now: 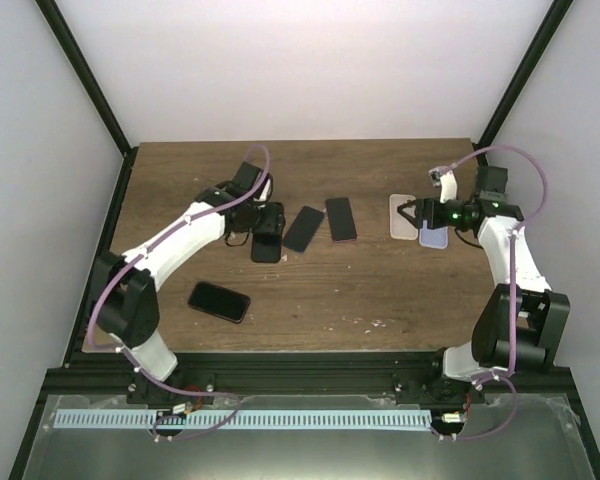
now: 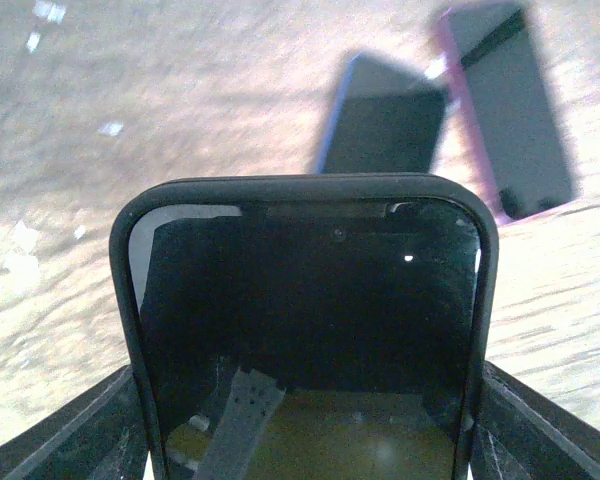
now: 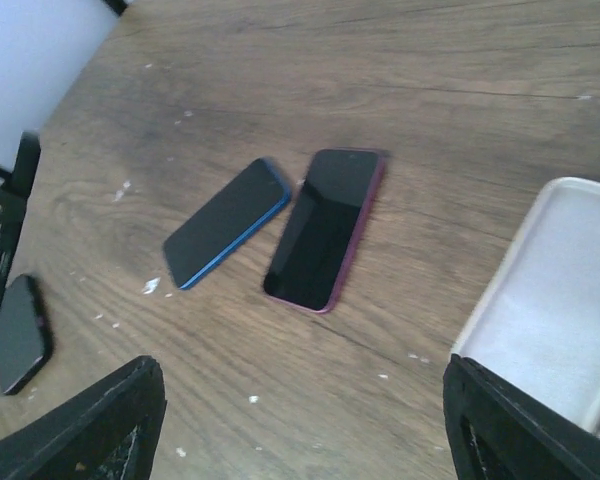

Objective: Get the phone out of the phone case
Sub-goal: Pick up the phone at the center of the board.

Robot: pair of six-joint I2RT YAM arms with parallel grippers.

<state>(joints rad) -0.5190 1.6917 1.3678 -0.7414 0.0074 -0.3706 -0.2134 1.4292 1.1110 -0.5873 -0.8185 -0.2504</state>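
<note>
A black phone in a black case [image 2: 305, 300] fills the left wrist view, and in the top view [image 1: 266, 246] it lies left of the table's centre. My left gripper [image 2: 305, 440] is shut on its long sides, one finger at each side; it shows in the top view [image 1: 263, 225] over the phone's far end. My right gripper [image 3: 305, 430] is open and empty. In the top view [image 1: 412, 214] it hovers over an empty pale case [image 1: 404, 217].
A blue phone [image 1: 303, 228] and a maroon-cased phone [image 1: 341, 219] lie side by side mid-table, both seen in the right wrist view, blue [image 3: 227, 222], maroon [image 3: 325, 228]. A bare black phone [image 1: 219, 301] lies front left. A lavender case [image 1: 436, 239] lies beside the pale case [image 3: 555, 300].
</note>
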